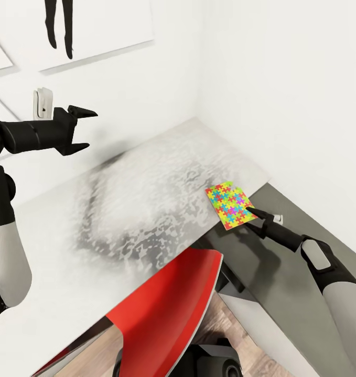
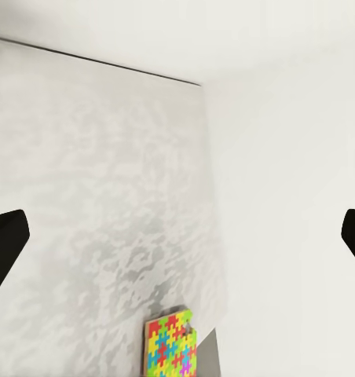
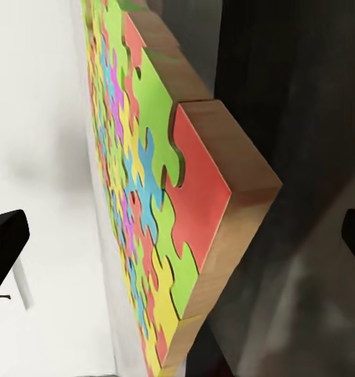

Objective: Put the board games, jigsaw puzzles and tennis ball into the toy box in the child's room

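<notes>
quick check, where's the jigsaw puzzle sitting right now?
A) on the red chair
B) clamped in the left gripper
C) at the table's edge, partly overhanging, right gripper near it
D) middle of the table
C: in the head view the jigsaw puzzle lies at the edge of the table, one corner past it, with the right gripper open right beside it; the left gripper is open and holds nothing.

Bright even light, soft shadows, sharp renders
</notes>
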You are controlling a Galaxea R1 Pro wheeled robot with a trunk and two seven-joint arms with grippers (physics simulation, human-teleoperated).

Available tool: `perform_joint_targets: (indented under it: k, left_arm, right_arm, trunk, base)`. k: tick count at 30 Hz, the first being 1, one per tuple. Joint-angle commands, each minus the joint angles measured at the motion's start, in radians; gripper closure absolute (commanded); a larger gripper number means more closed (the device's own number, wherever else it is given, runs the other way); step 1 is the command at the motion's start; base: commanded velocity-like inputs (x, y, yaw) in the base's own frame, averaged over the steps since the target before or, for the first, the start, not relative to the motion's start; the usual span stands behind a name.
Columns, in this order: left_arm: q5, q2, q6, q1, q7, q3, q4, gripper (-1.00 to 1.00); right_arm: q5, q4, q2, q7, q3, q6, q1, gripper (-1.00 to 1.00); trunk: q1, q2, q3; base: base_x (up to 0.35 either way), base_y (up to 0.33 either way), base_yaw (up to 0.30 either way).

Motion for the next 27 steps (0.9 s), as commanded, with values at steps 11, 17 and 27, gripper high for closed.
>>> perform_joint_targets:
  k: [11, 17, 27]
  left_arm:
    - [0.008, 0.000, 0.005, -0.001, 0.009, 0.001, 0.000, -1.00]
    - [0.007, -0.001, 0.005, -0.001, 0.009, -0.001, 0.001, -1.00]
    - [0.007, -0.002, 0.005, -0.001, 0.009, -0.002, 0.001, -1.00]
  right_arm:
    - [0.001, 0.001, 0.006, -0.009, -0.001, -0.010, -0.008, -1.00]
    - [0.000, 0.001, 0.008, -0.027, -0.001, -0.013, -0.013, -1.00]
    - [0.000, 0.003, 0.010, -0.040, -0.001, -0.015, -0.016, -1.00]
  trunk:
    - [0.001, -0.002, -0.001]
    - [0.001, -0.002, -0.001]
    - [0.001, -0.002, -0.001]
  base:
    - [0.000, 0.000, 0.000]
    - [0.000, 0.000, 0.000]
    - [0.000, 0.000, 0.000]
